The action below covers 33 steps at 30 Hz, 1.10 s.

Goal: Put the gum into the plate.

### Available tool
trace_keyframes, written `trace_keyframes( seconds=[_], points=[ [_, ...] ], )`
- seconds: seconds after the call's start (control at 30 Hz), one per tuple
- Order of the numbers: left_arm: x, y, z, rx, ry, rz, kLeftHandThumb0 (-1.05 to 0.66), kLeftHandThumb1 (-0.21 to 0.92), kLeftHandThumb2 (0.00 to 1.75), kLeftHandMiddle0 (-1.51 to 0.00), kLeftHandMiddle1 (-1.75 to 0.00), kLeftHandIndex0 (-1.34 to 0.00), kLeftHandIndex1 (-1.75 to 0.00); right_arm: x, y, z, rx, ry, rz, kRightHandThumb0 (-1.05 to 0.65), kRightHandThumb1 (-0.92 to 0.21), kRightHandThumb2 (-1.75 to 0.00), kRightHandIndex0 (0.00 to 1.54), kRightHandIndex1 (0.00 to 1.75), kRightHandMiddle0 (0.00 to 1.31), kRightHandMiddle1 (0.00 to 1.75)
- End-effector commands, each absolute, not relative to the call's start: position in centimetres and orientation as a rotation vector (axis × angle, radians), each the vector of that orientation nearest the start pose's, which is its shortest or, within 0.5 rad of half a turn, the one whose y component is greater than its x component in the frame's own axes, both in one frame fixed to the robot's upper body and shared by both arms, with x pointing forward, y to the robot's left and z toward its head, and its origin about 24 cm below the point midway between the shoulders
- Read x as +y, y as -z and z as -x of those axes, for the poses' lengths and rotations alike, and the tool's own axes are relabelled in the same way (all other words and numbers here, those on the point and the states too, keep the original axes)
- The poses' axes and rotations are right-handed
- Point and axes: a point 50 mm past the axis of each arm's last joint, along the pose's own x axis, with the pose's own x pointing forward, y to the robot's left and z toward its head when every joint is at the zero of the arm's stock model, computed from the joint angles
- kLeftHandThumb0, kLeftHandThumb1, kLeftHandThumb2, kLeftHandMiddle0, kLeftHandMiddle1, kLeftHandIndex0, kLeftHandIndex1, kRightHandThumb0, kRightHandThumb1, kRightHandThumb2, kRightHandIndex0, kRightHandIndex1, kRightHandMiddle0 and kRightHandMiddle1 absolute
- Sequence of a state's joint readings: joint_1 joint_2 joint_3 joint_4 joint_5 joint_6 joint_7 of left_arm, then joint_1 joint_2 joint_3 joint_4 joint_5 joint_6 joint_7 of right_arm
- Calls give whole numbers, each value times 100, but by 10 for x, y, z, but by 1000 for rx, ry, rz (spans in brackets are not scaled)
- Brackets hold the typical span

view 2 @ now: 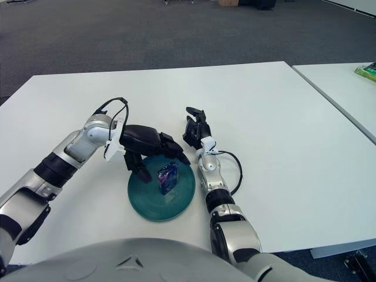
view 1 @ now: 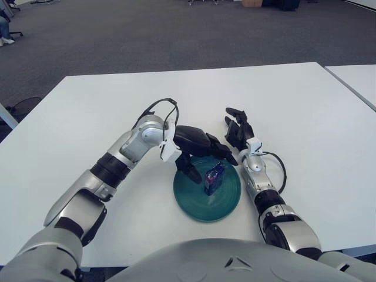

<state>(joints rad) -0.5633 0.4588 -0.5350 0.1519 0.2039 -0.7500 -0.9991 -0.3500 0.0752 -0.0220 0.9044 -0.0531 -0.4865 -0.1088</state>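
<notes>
Surface: white table (view 1: 88,117), grey carpet beyond.
Left hand (view 1: 197,150): fingers (view 1: 226,155) spread and holding nothing, over the far-left rim of the plate (view 1: 191,205).
Gum (view 1: 214,177): just below those fingertips, standing inside the plate; whether a fingertip grazes its top is hard to tell.
Right hand (view 1: 238,130): fingers loosely open, empty, just beyond the plate's far-right edge.

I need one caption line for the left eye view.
Gum pack sits in green plate; open left hand hovers beside it.
</notes>
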Motion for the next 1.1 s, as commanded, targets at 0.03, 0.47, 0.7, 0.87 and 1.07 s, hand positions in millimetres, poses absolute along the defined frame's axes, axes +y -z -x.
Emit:
trace_keyframes(
  seconds=[0.03,0.47,0.7,0.87,1.07],
  points=[
    [66,-127,-256,-760,1645,-1235,-105,92,62,-1,0,0,-2,-118,82,-246,395,49,5,-66,-92,-106,43,4,4,93],
    [71,-125,-257,-808,1629,-1238,-105,92,59,0,0,0,0,-118,83,-246,378,64,-67,-64,-92,-105,43,4,2,92],
    [73,-127,-258,-790,1622,-1286,-105,92,62,0,0,0,0,-121,81,-245,346,67,-9,-65,-92,-104,43,3,1,91],
    [74,-129,-259,-788,1613,-1312,-105,92,64,0,0,0,0,-122,78,-244,306,75,116,-66,-92,-101,42,2,0,89],
    [77,-131,-261,-807,1574,-1326,-105,92,65,0,0,0,0,-120,71,-248,234,54,440,-68,-92,-97,37,1,0,81]
  ],
)
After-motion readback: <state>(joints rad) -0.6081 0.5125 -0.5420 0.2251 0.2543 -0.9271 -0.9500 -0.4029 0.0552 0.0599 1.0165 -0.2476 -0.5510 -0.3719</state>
